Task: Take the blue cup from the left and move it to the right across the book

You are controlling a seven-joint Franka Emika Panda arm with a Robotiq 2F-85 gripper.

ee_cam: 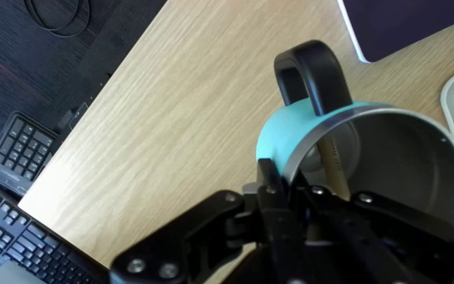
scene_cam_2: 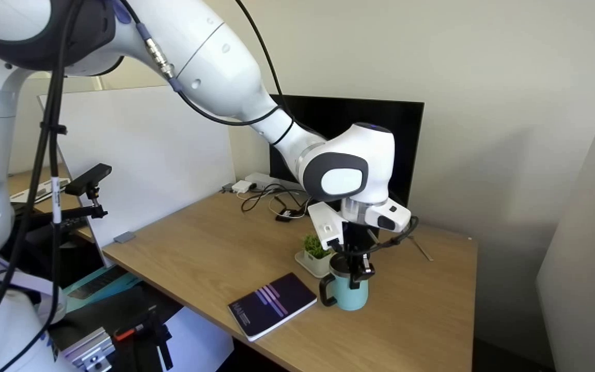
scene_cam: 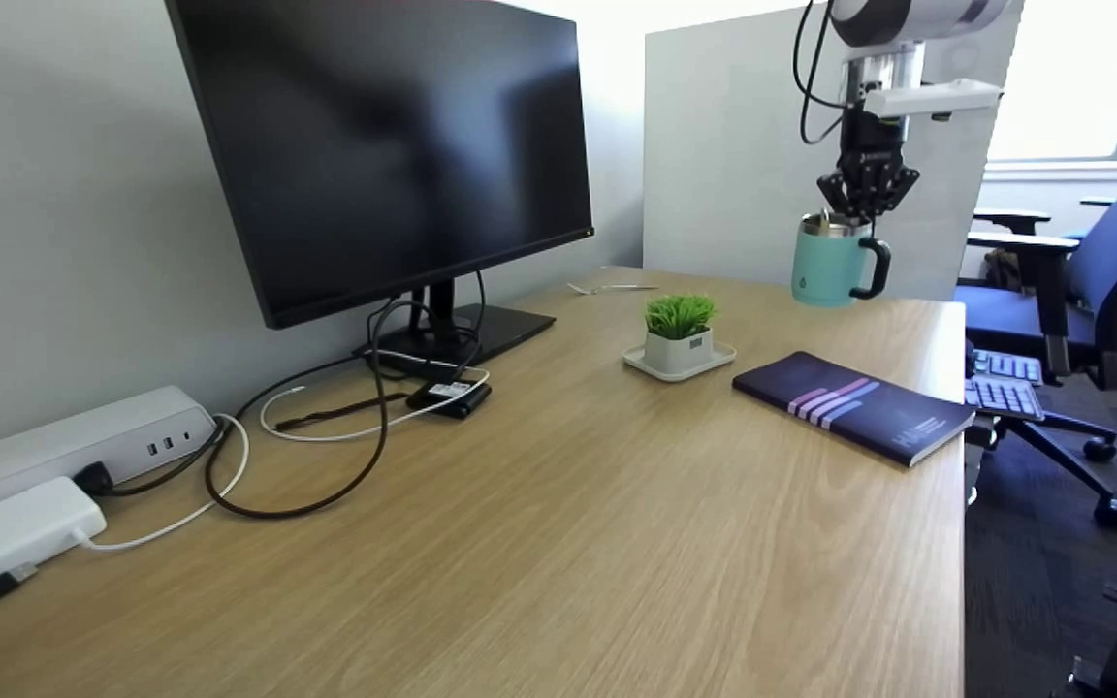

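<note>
The gripper [ee_cam: 284, 179] sits closest to the wrist camera, clamped on the rim of the blue cup [scene_cam: 822, 269], one finger inside the wall and one outside. Pinched there, beside the black handle [ee_cam: 323, 79], the cup can hang nearly upright, which probably suits the tan stick [ee_cam: 334, 165] leaning inside it; I cannot tell what that stick is. The cup looks to hang clear of the desk [scene_cam: 539, 543], just beside the book [scene_cam_2: 271, 305] rather than over it.

The book lies flat near the desk's front edge, presumably as the thing to be crossed. Whose left and right the task means is unclear, so I cannot say whether the crossing is done. Near the book, the plant [scene_cam: 680, 315] stands in its white pot on a tray [scene_cam: 723, 355], something to steer around.

The arm [scene_cam_2: 209, 62] reaches out over the desk and bends at the wrist so the fingers point down, likely to keep the cup level for setting down.
</note>
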